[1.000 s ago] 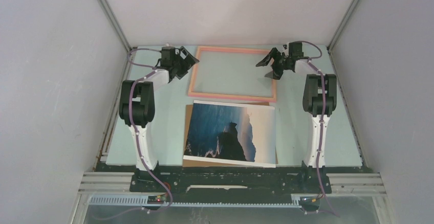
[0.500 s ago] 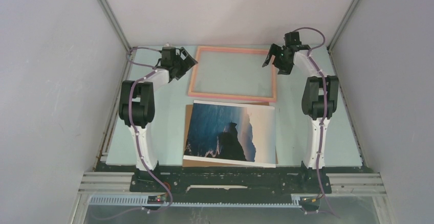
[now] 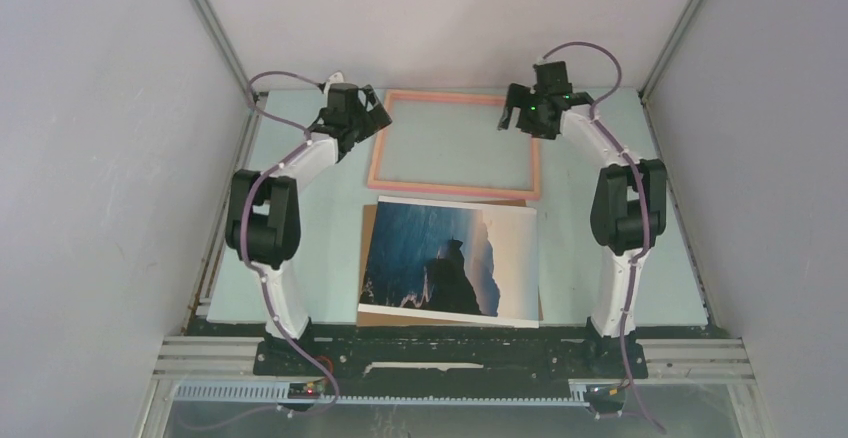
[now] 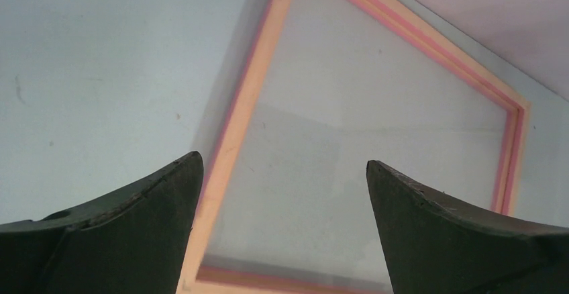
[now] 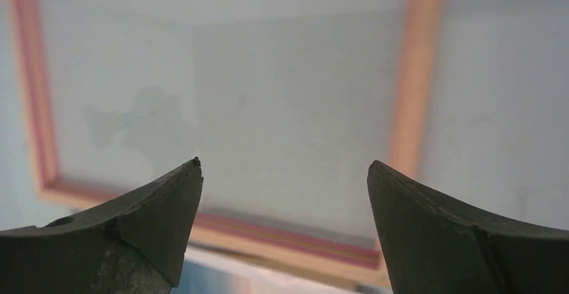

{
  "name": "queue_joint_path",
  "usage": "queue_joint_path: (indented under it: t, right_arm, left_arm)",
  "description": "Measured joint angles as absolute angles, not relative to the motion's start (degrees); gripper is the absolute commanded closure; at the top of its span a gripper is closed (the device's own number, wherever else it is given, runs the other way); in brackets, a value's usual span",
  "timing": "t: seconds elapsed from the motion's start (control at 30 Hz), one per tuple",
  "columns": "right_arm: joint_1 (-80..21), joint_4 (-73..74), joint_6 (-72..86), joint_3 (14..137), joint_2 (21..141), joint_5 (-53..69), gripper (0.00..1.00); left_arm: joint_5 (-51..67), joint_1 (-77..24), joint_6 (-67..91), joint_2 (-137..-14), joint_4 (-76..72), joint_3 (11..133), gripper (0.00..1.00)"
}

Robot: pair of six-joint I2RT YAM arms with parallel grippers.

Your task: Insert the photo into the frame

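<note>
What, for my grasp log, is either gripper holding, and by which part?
Nothing is held. The left gripper and right gripper both hang open and empty over the frame; the photo lies untouched, apart from both.

walls: three plain grey-white panels (image 3: 100, 158) | corners: slanted silver metal struts (image 3: 215, 33) | table: pale blue-green flat top (image 3: 665, 248) | near edge: silver aluminium rail (image 3: 200, 358) | light: soft, even

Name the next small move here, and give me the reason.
Probably close the right gripper at the frame's right side. Both it and the left gripper hover open and empty over the frame, which holds nothing, while the photo lies face up outside it, nearer the arm bases.
</note>
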State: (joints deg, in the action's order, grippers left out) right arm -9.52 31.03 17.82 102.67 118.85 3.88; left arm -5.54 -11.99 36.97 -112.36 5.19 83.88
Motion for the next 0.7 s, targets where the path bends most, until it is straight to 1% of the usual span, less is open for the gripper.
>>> queue_joint_path:
  t: [0.07,0.13,0.2,0.33,0.4,0.57,0.63,0.7]
  right_arm:
    - [-12.21,30.65,17.85,101.73,117.32,6.46,0.00]
    - [-14.96,29.71,17.91,98.06,114.06,8.71,0.00]
    - [-17.17,28.60,18.37,91.59,108.90,10.92,0.00]
    - [-19.79,25.17,21.10,72.88,94.89,17.96,0.00]
    - [-19.31,24.56,22.87,63.70,87.74,20.25,0.00]
    - [-16.82,25.63,25.91,48.60,75.11,20.67,0.01]
    - [-13.98,25.54,27.24,43.62,70.17,20.69,0.03]
    - [-8.47,24.43,28.69,38.63,65.78,22.41,0.04]
  left_arm:
    - [-7.20,-13.58,36.16,-108.88,5.26,81.78,0.00]
    - [-7.77,-15.22,35.99,-103.55,4.64,76.88,0.00]
    - [-7.27,-16.86,36.25,-97.54,3.29,70.26,0.00]
    - [-5.23,-20.97,37.47,-86.61,2.33,57.54,0.00]
    - [-3.57,-23.62,38.06,-82.70,2.07,52.56,0.00]
    - [1.52,-31.40,41.39,-74.94,1.80,41.80,0.00]
    - [2.24,-34.81,43.68,-73.63,0.80,38.39,0.00]
    - [2.04,-37.91,46.04,-73.49,-0.12,35.81,0.00]
